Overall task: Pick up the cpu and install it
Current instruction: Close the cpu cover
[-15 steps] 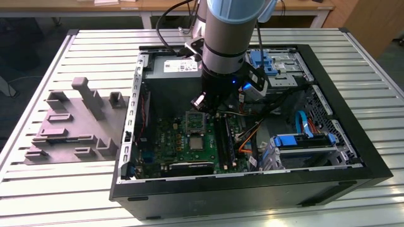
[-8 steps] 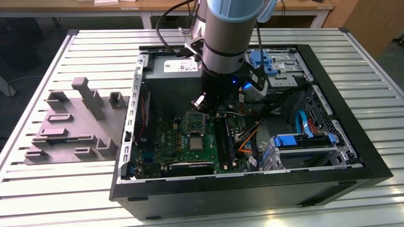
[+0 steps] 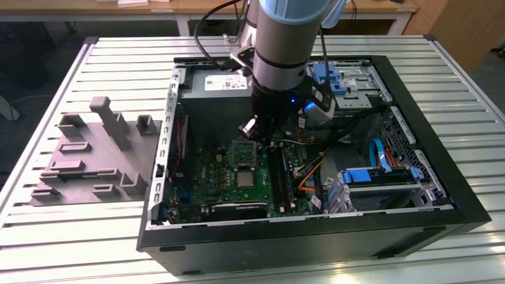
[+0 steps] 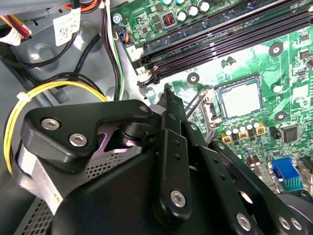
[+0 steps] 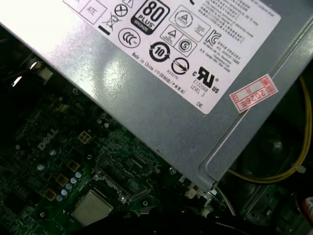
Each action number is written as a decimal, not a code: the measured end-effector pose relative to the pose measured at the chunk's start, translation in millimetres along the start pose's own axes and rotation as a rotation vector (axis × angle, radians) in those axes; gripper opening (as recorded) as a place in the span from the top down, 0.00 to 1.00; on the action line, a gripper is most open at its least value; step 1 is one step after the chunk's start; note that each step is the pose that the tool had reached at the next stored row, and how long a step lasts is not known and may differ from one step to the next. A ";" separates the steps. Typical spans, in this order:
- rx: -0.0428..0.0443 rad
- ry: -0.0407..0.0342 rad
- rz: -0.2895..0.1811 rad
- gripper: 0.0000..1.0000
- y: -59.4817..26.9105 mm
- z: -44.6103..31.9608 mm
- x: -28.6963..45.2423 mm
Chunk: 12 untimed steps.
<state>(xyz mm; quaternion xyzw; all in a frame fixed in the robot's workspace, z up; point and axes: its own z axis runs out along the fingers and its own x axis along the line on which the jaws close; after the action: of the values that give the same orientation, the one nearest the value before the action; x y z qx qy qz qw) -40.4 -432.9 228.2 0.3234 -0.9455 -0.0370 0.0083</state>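
The cpu (image 3: 246,178) is a pale silvery square lying flat in the black socket on the green motherboard (image 3: 211,177) inside the open computer case. In the second wrist view the cpu (image 4: 239,98) sits in its frame with the metal load plate (image 4: 196,105) raised beside it. The first wrist view has the cpu (image 5: 92,208) near the big grey power supply (image 5: 161,88). My gripper (image 3: 265,134) hangs over the board just behind the socket, above the raised plate, and holds nothing that I can see. Its black linkage (image 4: 168,147) reaches toward the plate.
The black case wall (image 3: 316,236) rings the board. Memory slots (image 4: 220,36) run beside the socket. Yellow and black cables (image 4: 58,88) lie near the power supply. Blue drive bays (image 3: 379,177) stand at the exterior view's right. A grey fixture block (image 3: 94,154) sits outside the case.
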 end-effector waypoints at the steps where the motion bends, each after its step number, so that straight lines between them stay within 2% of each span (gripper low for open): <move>1: 0.0000 0.0002 -0.002 0.89 0.1 -0.7 0.1; 12: -0.0005 0.0048 -0.062 0.89 1.3 -3.3 1.3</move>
<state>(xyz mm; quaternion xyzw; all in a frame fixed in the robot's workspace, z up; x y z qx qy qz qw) -42.0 -432.9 231.6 0.3527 -0.9350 -0.0367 0.0095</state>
